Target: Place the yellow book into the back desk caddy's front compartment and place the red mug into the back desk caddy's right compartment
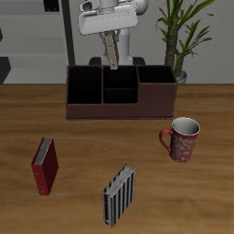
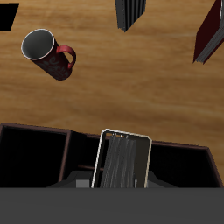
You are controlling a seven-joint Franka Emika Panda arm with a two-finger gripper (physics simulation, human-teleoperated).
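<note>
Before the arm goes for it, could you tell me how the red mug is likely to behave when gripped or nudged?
The red mug stands upright on the table, so it probably stays put under a light nudge. Its round, smooth-looking wall may slip or turn between flat fingers. The loop handle could make it swing off-centre if gripped by the rim.

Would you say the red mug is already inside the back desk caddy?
No, the red mug stands on the bare table in front of the back desk caddy, apart from it.

Thin tan-grey speckled yellow book (image 1: pixel 111 51) held upright in pincer (image 1: pixel 111 64), hanging just above long dark maroon-brown desk caddy (image 1: pixel 120 109), over its divided centre. Red mug with pale mottled pattern (image 1: pixel 185 139), white inside, stands upright on table (image 1: pixel 82 210), nearer the front edge than the caddy, handle pointing sideways, parallel to caddy front.
</note>
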